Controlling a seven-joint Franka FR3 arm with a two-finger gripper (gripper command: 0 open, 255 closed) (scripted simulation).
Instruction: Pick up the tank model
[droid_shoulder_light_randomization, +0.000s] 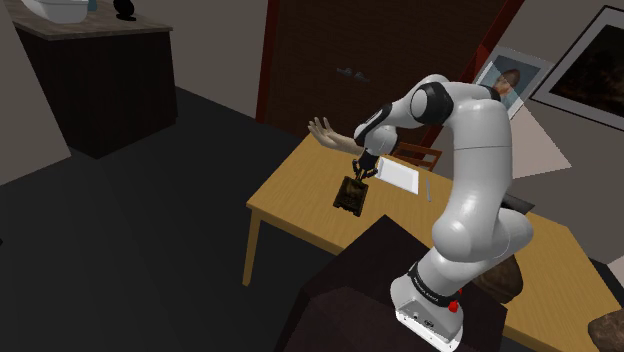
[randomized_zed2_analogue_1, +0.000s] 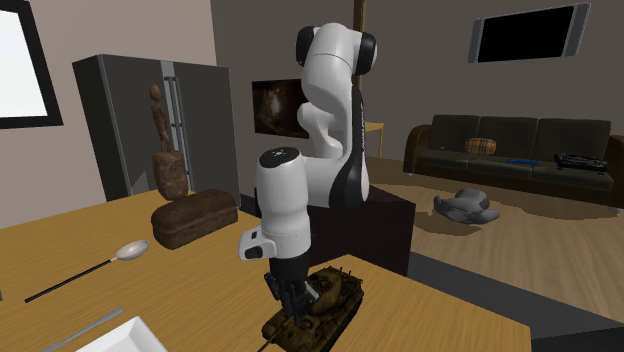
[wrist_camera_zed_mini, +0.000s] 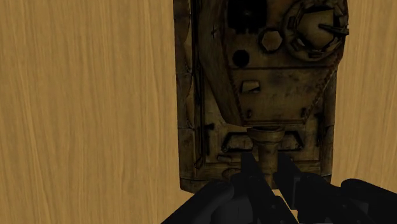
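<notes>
The tank model (droid_shoulder_light_randomization: 351, 194) is a small olive-brown toy with a turret and a gun barrel, over the wooden table (droid_shoulder_light_randomization: 300, 215). My black gripper (droid_shoulder_light_randomization: 362, 172) is shut on it from above. In the wrist view the two fingers (wrist_camera_zed_mini: 249, 170) clasp the tank's (wrist_camera_zed_mini: 267, 76) barrel between them. From the second exterior view the gripper (randomized_zed2_analogue_1: 285, 295) reaches down onto the tank (randomized_zed2_analogue_1: 318, 305), which looks tilted; I cannot tell whether its tracks touch the table (randomized_zed2_analogue_1: 430, 310).
A white plate (droid_shoulder_light_randomization: 400, 177) lies just behind the tank. A hand-shaped figure (droid_shoulder_light_randomization: 325, 132) sits at the table's far corner. A spoon (randomized_zed2_analogue_1: 125, 250), a dark bread loaf (randomized_zed2_analogue_1: 193, 217) and a wooden statue (randomized_zed2_analogue_1: 165, 150) stand further along. The dark stand (droid_shoulder_light_randomization: 380, 300) borders the table.
</notes>
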